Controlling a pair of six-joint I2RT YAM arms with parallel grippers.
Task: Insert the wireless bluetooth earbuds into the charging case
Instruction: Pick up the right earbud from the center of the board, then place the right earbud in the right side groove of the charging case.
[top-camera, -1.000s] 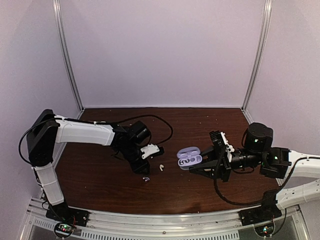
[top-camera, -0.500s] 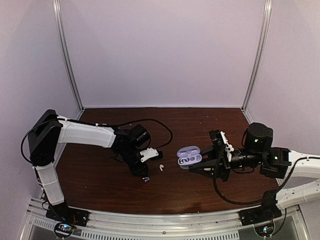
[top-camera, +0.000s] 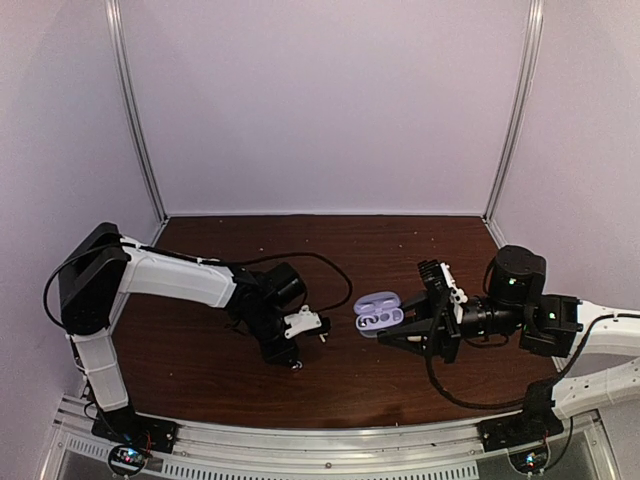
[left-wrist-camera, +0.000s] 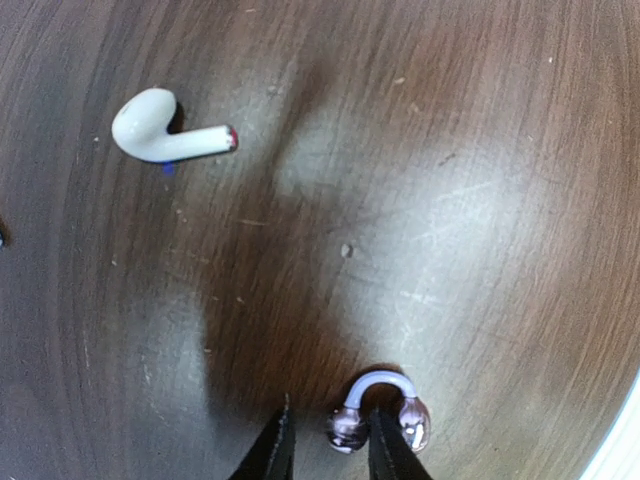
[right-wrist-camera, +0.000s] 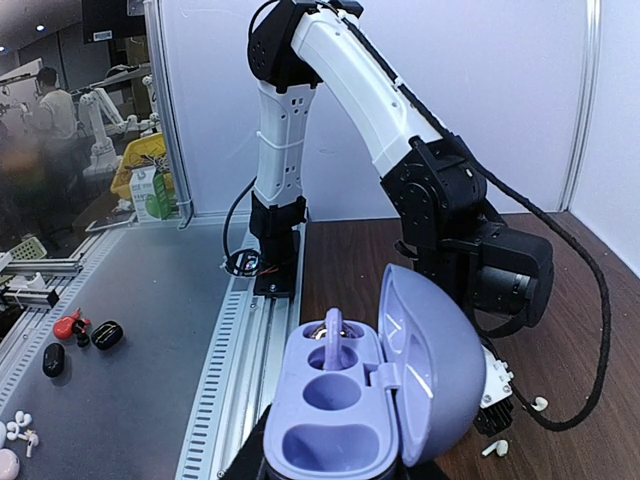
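A bluish-purple earbud (left-wrist-camera: 381, 405) with a curved hook lies on the wooden table. My left gripper (left-wrist-camera: 330, 455) is open, with its thin black fingertips (left-wrist-camera: 276, 452) straddling one rounded end of it; the right tip sits inside the hook's gap. In the top view my left gripper (top-camera: 290, 356) is low over this earbud (top-camera: 295, 364). A white stemmed earbud (left-wrist-camera: 165, 130) lies farther off. My right gripper (top-camera: 402, 330) is shut on the open purple charging case (right-wrist-camera: 340, 420), which it holds above the table. One purple earbud (right-wrist-camera: 333, 338) sits in the case's far slot. The case also shows in the top view (top-camera: 378, 314).
A black cable (top-camera: 335, 262) loops above the table from the left arm. A white earbud (right-wrist-camera: 495, 448) lies on the table near the left arm in the right wrist view. The metal rail (top-camera: 330, 455) runs along the near edge.
My left gripper has moved nearer and lower, onto the purple earbud, and now partly covers the white earbud in the top view. The right arm and case have not moved.
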